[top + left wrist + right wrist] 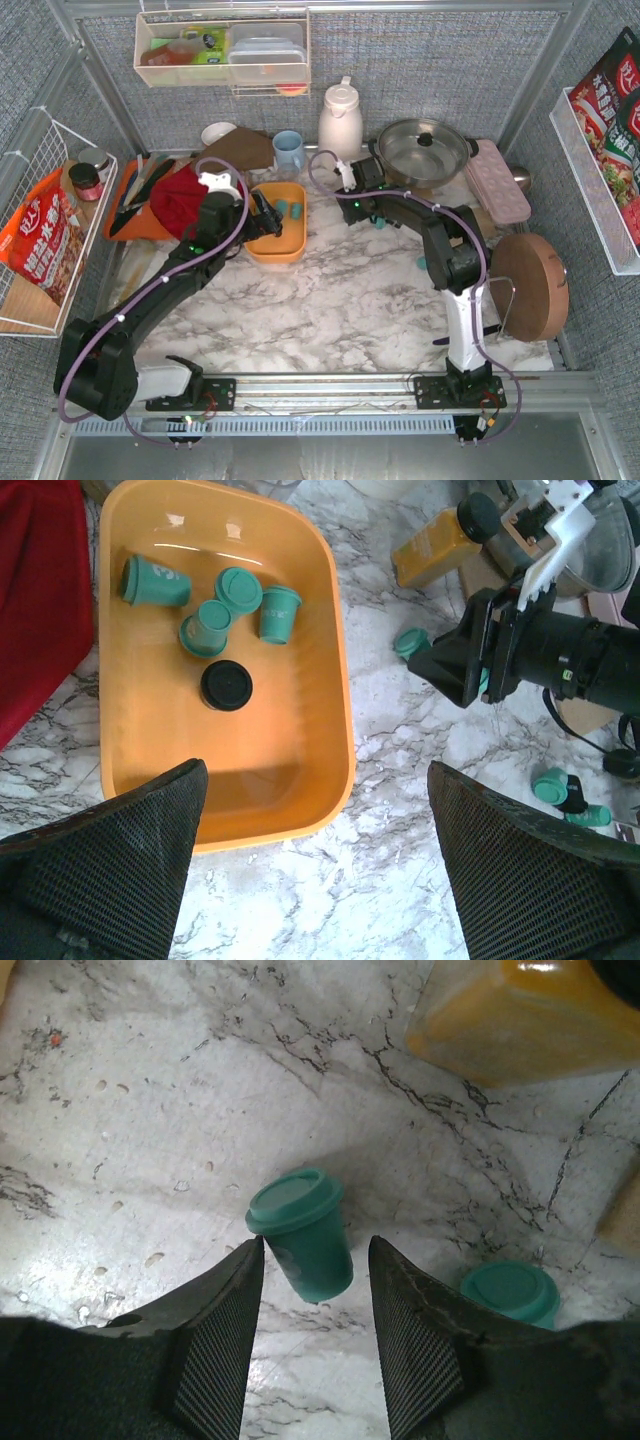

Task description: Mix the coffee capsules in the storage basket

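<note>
Brackets a teal capsule [300, 1225] in the parted right gripper [315, 1248], lid away, seemingly untouched; left gripper [315, 772] wide above storage basket [270, 730].

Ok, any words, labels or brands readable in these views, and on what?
No text reads cleanly enough to quote.
Red bag, far left: big white Chinese characters, blurred.
Red packets, far right: Chinese print, too small.
Coffee capsules in the storage basket: white print, blurred.
</note>
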